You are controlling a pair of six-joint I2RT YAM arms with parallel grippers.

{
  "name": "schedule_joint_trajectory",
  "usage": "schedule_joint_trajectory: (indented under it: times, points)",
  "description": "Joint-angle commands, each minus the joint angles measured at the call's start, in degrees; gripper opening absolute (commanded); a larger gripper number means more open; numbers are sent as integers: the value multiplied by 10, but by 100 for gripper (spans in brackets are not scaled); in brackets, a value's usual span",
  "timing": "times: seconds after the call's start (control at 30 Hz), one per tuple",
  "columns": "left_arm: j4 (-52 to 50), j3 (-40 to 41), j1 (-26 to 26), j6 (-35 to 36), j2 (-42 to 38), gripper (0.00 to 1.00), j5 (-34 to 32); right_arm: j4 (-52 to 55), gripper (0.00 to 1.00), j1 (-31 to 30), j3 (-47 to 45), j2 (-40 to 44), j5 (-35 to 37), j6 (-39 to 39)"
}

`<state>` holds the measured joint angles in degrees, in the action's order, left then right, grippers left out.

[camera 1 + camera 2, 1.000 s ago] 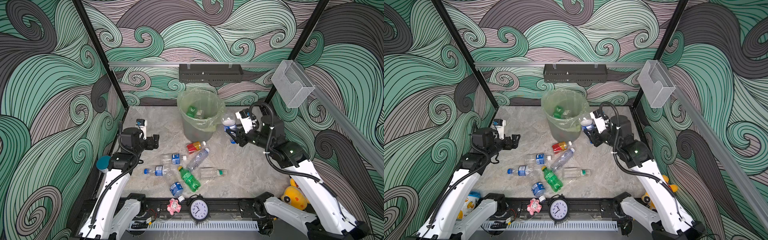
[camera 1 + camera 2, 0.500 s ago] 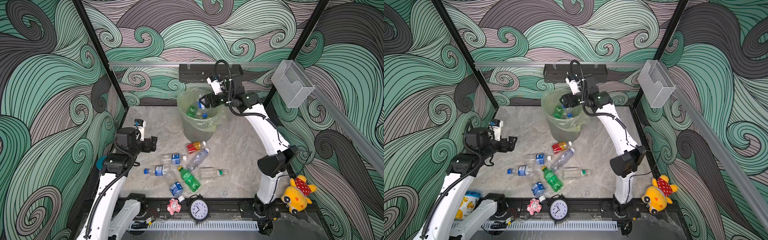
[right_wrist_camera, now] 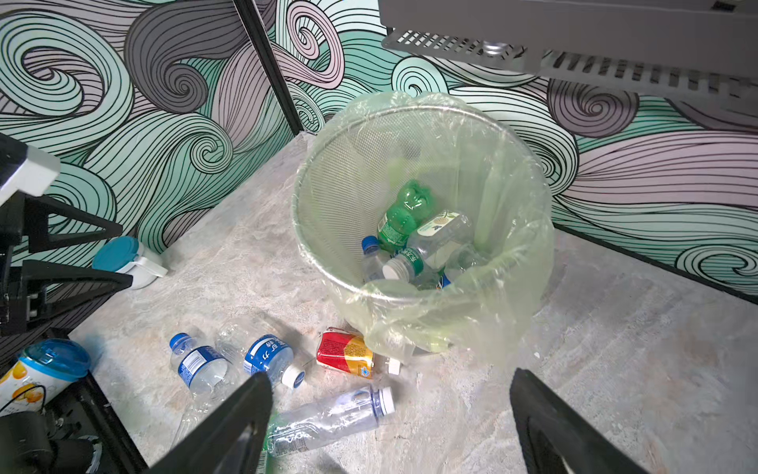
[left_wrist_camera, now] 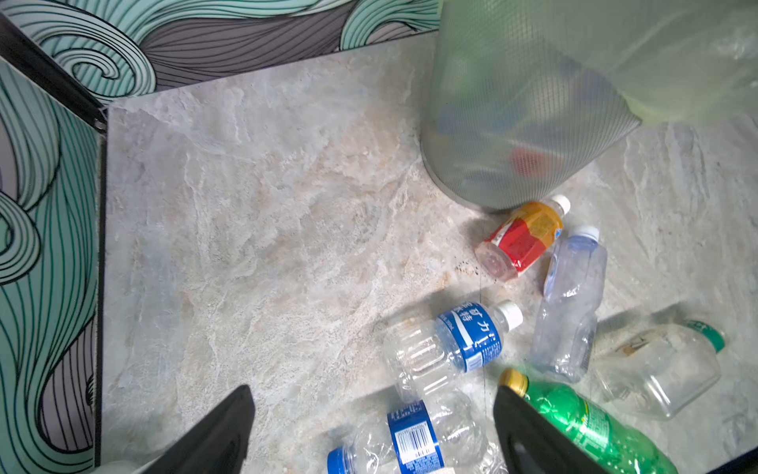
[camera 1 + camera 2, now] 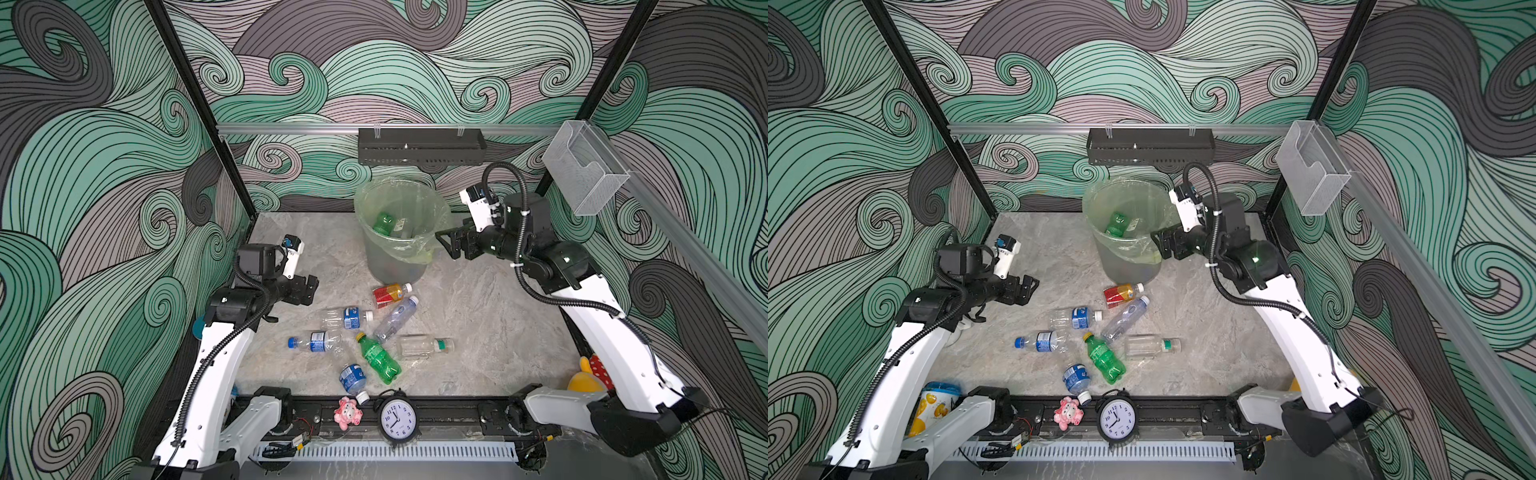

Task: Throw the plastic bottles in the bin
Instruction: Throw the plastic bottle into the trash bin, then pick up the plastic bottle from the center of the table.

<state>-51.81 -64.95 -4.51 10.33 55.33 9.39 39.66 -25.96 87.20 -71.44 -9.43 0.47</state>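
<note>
In a top view the left gripper point(image 5: 309, 291) hangs wide open and empty. The white-capped bottle point(image 5: 347, 318) lies just ahead of it, base nearest, with its long axis running away from the jaws. The right gripper point(image 5: 444, 246), also open and empty, sits beside the bin point(image 5: 395, 266), farther from the loose plastic bottles point(image 5: 392, 318). The left wrist view shows thin, dented clear plastic lying flat on the marble floor point(image 4: 266, 225). The right wrist view shows more bottles inside the mesh bin's crinkled liner point(image 3: 512, 287).

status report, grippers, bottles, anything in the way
Left gripper open, empty. Right gripper open, empty, beside the bin. Seven plastic bottles lying on the table, several already in the bin. Nothing blocking the bin mouth.
</note>
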Motion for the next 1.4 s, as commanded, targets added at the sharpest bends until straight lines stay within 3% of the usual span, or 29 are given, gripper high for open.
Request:
schedule_joint_trajectory:
  times: [0.0, 0.1, 0.27, 0.33, 0.47, 0.73, 1.1, 1.37]
  points:
    - [-73, -36, 3, 70, 2, 92, 48, -18, 91, 10, -72, 26, 40, 23]
    - [-117, -52, -12, 127, 14, 92, 86, -43, 92, 26, -143, 65, 39, 50]
    - [-164, -48, -78, 214, 46, 92, 40, -66, 92, 65, -218, 103, 32, 85]
    - [-179, -38, -93, 245, 75, 92, 54, -74, 91, 80, -240, 112, 23, 93]
    - [-176, -12, -142, 256, 122, 92, 20, -84, 91, 96, -266, 122, 16, 96]
    - [-116, 50, -183, 245, 187, 86, -68, -109, 91, 114, -313, 140, -2, 103]
    - [21, 62, -204, 221, 273, 88, -108, -121, 89, 121, -346, 157, -2, 113]
    - [43, 37, -208, 247, 347, 86, -98, -124, 88, 123, -362, 168, 18, 126]
